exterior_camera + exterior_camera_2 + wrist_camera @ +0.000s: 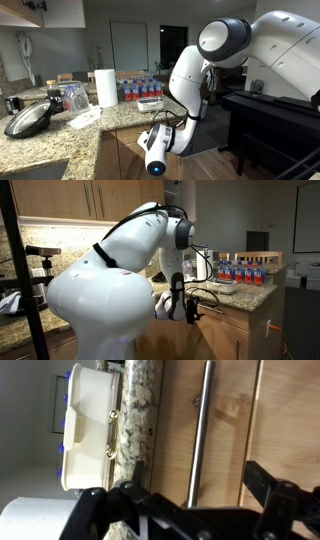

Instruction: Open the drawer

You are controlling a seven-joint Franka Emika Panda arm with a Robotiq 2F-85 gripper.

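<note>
Two black fingers [272,495] of the robot's gripper [190,510] stand spread wide in the wrist view, holding nothing. A silver bar handle [199,430] runs toward the gap between them. It is mounted on the light wood drawer [228,420], just under the edge of a speckled granite countertop [138,410]. A white container [88,415] and a paper towel roll [35,520] sit on the counter.

Exterior views share the counter [60,140]; wrist view hugs the drawer [228,440]
</note>
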